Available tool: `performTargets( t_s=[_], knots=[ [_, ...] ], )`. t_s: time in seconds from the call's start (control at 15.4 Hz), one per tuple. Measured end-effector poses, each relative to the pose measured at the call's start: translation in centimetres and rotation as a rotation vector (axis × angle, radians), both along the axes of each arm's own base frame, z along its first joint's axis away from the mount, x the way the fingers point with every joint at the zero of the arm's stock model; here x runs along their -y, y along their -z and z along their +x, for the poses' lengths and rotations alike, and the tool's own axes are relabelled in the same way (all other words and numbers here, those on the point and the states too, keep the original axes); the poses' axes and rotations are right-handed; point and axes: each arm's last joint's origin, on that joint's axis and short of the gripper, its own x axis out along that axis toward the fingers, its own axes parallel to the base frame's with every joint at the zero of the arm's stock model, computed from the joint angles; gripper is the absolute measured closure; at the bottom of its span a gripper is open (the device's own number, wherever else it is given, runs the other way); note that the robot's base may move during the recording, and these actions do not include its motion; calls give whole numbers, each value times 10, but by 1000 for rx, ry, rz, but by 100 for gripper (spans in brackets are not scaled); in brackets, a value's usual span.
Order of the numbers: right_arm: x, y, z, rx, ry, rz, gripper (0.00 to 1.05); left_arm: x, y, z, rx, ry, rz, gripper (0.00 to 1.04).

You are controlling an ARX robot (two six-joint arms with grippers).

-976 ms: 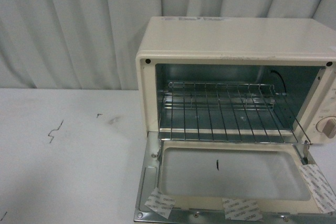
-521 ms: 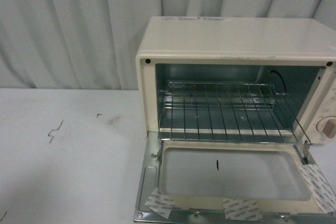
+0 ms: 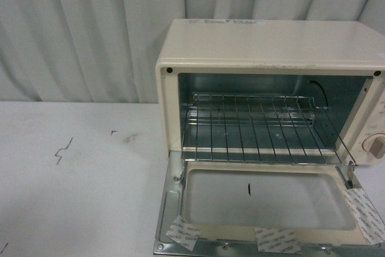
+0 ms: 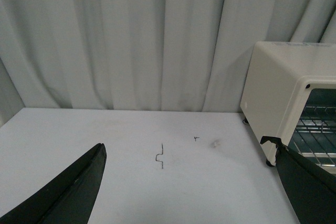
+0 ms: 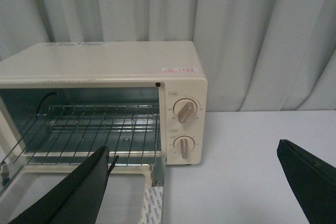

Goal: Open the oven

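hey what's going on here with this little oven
The oven sits on a white table with its door folded fully down and the wire rack exposed. Nothing is touching it: the left gripper and right gripper both hang open and empty.

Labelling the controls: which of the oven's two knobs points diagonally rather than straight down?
The upper knob; its pointer slants, while the lower knob beneath it points straight down.

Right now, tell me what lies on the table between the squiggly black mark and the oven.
Left wrist view: past the squiggly mark, only a tiny dark mark and a pale smudge on the bare white table before the oven.
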Motion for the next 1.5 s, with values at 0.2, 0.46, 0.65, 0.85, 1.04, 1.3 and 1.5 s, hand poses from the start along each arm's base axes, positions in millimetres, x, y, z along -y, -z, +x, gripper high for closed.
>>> performTargets(
  t_s=[0.2,0.46,0.65,0.85,1.04,1.3,1.5],
  knots=[
    [0,0,0,0,0,0,6,0,0,0,0,0,0,7],
    [0,0,0,0,0,0,6,0,0,0,0,0,0,7],
    [0,0,0,-2,0,0,6,0,0,0,0,0,0,7],
    [0,0,0,1,0,0,6,0,0,0,1,0,0,7],
    [0,0,0,0,0,0,6,0,0,0,0,0,0,7],
    [0,0,0,-2,0,0,6,0,0,0,0,0,0,7],
    [0,0,0,0,0,0,6,0,0,0,0,0,0,7]
  ],
)
